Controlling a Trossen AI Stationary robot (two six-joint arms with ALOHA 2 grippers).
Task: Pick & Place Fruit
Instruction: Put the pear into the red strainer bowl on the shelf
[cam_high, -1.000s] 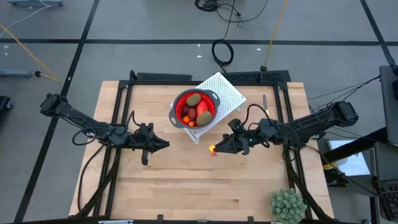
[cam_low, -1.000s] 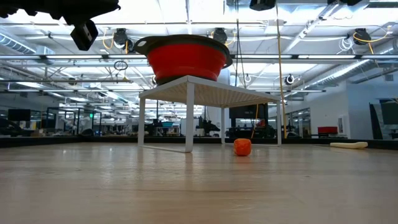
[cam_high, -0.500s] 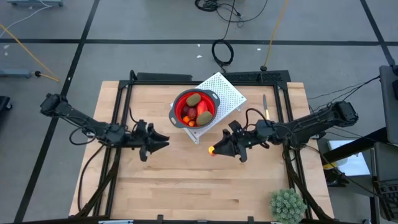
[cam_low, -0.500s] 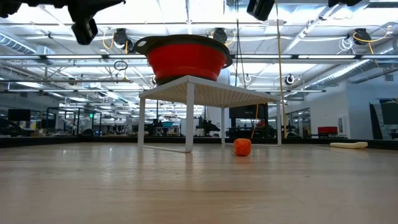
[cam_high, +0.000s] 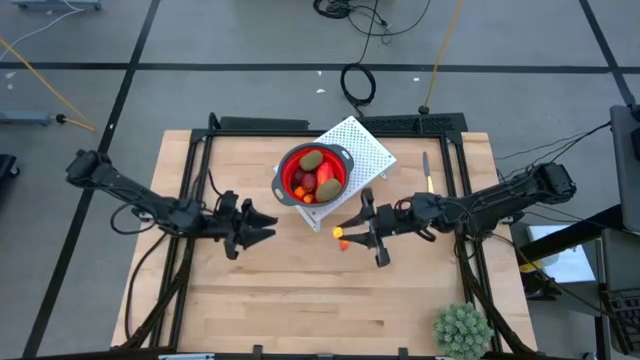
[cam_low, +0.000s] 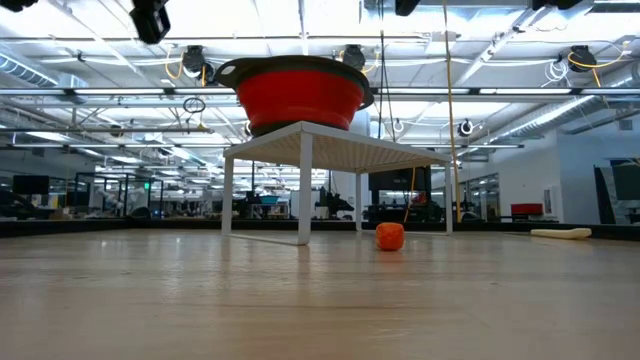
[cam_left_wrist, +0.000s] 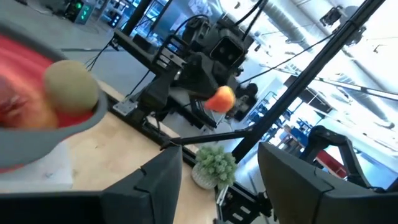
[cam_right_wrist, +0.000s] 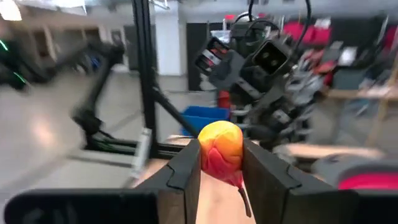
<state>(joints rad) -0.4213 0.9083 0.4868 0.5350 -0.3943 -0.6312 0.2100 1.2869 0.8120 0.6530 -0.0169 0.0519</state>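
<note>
Left gripper (cam_high: 268, 227) raised over the bare light-wood table (cam_high: 250, 310), left of the bowl, its two dark fingers (cam_left_wrist: 155, 180) spread apart with nothing between them.

Round red plastic bowl with a grey rim (cam_high: 313, 175) sitting on a white perforated stand (cam_high: 368, 150) near the table's far middle. Inside it: two brown-green oval toy fruits (cam_high: 313, 160), a dark red ball (cam_high: 306, 182) and small orange bits at the near edge.

On the wood in front of the stand, seen from table height, one small round orange toy fruit (cam_low: 390, 236) lying alone.

Right gripper (cam_high: 345, 235) held in the air just in front of the bowl, clenched on a yellow-to-red-orange toy fruit (cam_right_wrist: 221, 148) with a thin stem hanging below it; fruit pinched between both fingers (cam_right_wrist: 184, 168).

Near right corner of the table: a spiky green plant (cam_high: 462, 330).
</note>
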